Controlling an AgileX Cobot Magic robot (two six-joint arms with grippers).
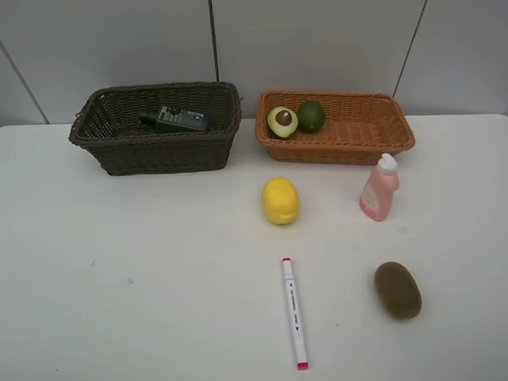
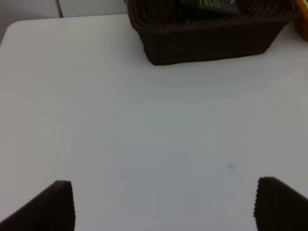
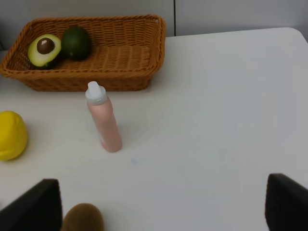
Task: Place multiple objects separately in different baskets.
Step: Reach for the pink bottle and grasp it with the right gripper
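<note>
The dark brown basket [image 1: 108, 138] at the back left holds the dark green bottle [image 1: 177, 119]; both show in the left wrist view [image 2: 202, 43] [image 2: 211, 5]. The orange-tan basket [image 1: 361, 139] holds the halved avocado [image 1: 281, 122] and green lime [image 1: 311, 115]. On the table lie the yellow lemon [image 1: 280, 200], pink bottle [image 1: 379, 187] standing upright, white marker [image 1: 293, 312] and brown kiwi [image 1: 397, 290]. The felt eraser is out of view. My left gripper [image 2: 163, 204] is open over bare table. My right gripper [image 3: 161, 204] is open, near the kiwi [image 3: 83, 217] and the pink bottle [image 3: 105, 120].
The white table [image 1: 115, 289] ends at a grey panelled wall [image 1: 315, 36] behind the baskets. Neither arm shows in the high view.
</note>
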